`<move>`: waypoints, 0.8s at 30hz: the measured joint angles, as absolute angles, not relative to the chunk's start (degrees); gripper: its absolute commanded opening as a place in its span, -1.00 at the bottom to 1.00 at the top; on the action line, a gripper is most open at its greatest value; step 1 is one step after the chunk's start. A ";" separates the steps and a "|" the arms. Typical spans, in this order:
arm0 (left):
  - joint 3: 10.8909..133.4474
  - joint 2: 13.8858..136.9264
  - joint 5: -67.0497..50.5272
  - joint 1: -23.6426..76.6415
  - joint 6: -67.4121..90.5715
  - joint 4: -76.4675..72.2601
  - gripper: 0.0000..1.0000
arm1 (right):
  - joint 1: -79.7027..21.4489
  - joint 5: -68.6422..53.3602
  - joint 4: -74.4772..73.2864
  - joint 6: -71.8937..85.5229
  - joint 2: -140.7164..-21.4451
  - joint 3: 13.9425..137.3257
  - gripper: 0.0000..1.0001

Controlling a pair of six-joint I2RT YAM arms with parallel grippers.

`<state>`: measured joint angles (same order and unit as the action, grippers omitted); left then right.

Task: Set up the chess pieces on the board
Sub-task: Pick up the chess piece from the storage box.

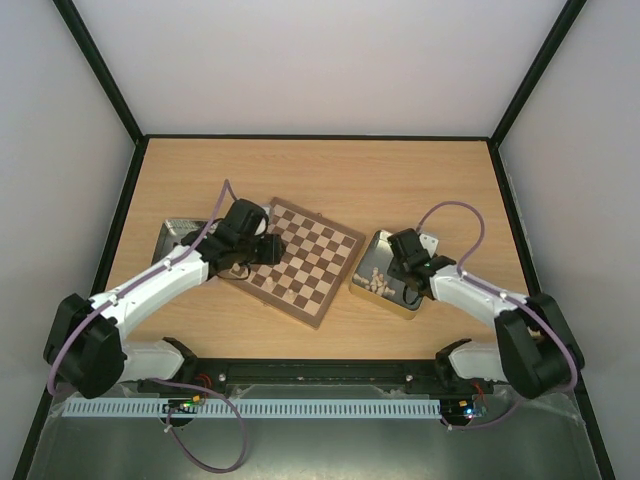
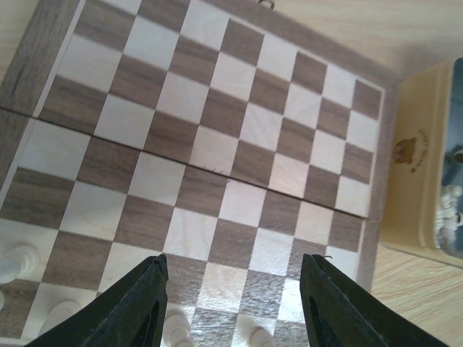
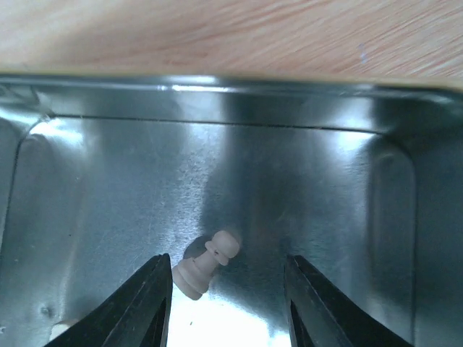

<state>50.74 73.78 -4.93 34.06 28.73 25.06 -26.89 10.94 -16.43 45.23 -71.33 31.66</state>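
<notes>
Looks like lifting a pale pawn [image 3: 206, 264] out of the gold tin [image 3: 325, 188] with the right gripper [image 3: 228, 303], down inside it with fingers apart and nothing held. Lying on its side on the shiny floor, base just beside the finger [image 3: 155, 303] on the view's left, well clear of the other. Best to slide across to centre on the pawn, drop low enough to catch the fatter base rather than the round head, then close gently to avoid rolling it away. Mind the tin wall when rising.

Reaching forward and inward from the right base, wrist pitched steeply down over the tin, just beside the right edge of the chessboard [image 1: 320, 270] on the worktop [image 1: 330, 180]. Opposite, stretched out from the left base to hang the left gripper [image 2: 233, 264] above the chessboard's left part, fingers apart and empty, over a few pale chessmen [image 2: 18, 260] standing along one edge.
</notes>
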 measured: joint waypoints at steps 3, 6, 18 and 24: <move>50.74 72.58 -5.17 34.06 29.04 23.57 0.08 | -26.89 9.37 -16.43 45.28 -75.85 33.06 -0.10; 50.72 72.27 -5.67 34.06 29.32 22.52 0.08 | -26.89 8.88 -16.29 45.43 -78.35 34.41 -0.09; 49.84 72.27 -6.24 34.06 29.58 21.41 0.07 | -26.89 10.11 -17.04 46.15 -81.65 36.25 -0.27; 49.76 72.27 -6.90 34.06 29.58 21.10 0.07 | -26.89 10.87 -18.35 46.33 -79.68 35.24 -0.47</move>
